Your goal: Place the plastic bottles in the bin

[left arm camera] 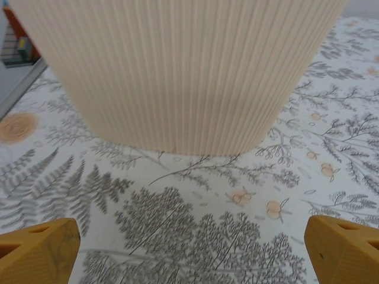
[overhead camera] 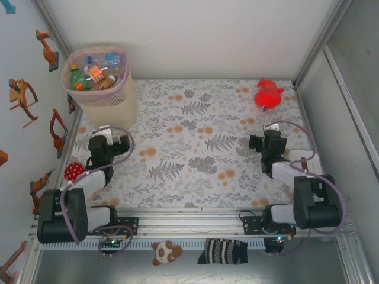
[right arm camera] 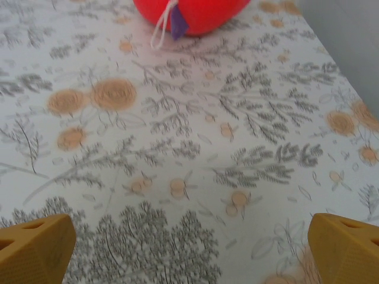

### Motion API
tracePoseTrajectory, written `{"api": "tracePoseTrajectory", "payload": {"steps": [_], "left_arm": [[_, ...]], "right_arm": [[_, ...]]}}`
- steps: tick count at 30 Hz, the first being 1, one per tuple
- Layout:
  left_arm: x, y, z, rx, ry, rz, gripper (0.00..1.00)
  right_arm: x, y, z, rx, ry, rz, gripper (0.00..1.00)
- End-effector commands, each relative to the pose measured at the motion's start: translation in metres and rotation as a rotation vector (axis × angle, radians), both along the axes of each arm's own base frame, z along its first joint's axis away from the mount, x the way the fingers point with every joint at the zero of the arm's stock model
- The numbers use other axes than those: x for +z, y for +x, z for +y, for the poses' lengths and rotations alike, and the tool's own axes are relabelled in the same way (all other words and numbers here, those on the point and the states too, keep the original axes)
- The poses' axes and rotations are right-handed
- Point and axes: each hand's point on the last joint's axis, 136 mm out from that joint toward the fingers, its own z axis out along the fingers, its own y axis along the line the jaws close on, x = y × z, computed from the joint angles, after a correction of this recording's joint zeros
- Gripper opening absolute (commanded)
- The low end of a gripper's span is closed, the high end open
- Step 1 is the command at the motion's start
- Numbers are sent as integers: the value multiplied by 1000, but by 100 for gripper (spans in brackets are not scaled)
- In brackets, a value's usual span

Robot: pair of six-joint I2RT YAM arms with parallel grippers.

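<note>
Fern-and-blossom printed cloth is covering the table (overhead camera: 195, 148).

Item 1. Bin (overhead camera: 115, 109): beige, ribbed and tapered, lined with a pinkish bag. It is standing upright at the table's far left corner.

Item 2. Plastic bottles (overhead camera: 95, 74): all those visible are lying heaped inside the bin, among them a green one, clear ones with blue labels and one with an orange label. None is showing on the cloth outside the bin, so the task is looking finished or nearly so.
Handling: such bottles are probably weighing very little, with thin walls giving under a squeeze and a smooth round skin apt to slip or roll. A hold across the labelled mid-body, square to the long axis, is looking safest; the neck is offering too little surface. Whether they are capped or holding liquid is too small to tell.

Item 3. Left fingers (left arm camera: 35, 251): yellow, spread wide and holding nothing. They are hovering over the cloth just on the near side of the bin, its ribbed wall rising right ahead of them.

Item 4. Right fingers (right arm camera: 32, 248): yellow, likewise spread wide and empty. They are hanging well apart from the bin, across the table to its right.

Item 5. Red plush toy (overhead camera: 267, 94): sitting far to the right of the bin, just beyond the right fingers. It is not part of the task.
</note>
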Motion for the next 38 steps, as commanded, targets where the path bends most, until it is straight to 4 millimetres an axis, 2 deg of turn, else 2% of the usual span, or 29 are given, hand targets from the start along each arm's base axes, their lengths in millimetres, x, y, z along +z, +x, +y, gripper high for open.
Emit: {"api": "tracePoseTrajectory", "payload": {"steps": [1, 4, 6, 9, 13, 14, 15, 20, 38], "left_arm": [[27, 19, -8, -72, -4, -149, 97], [20, 23, -4, -73, -38, -135, 97], [13, 24, -8, -101, -49, -133, 97], [4, 25, -12, -132, -58, -144, 97], [-8, 31, -17, -162, -63, -143, 97], [-5, 36, -20, -185, -64, -135, 97], [-14, 36, -24, -206, -65, -64, 97], [-15, 42, -15, -121, -20, -48, 97], [-15, 41, -15, -117, -17, -51, 97]], "right_arm": [[26, 18, -2, 30, 36, -148, 99], [23, 25, -10, 40, 61, -169, 99], [12, 30, -14, 44, 99, -166, 99], [1, 33, -4, 104, 107, -154, 98], [0, 32, -2, 115, 104, -164, 98], [0, 32, -3, 112, 103, -165, 99], [0, 32, -3, 110, 103, -164, 99], [-1, 32, -4, 106, 103, -162, 99], [-1, 33, -4, 106, 106, -162, 99]]}}
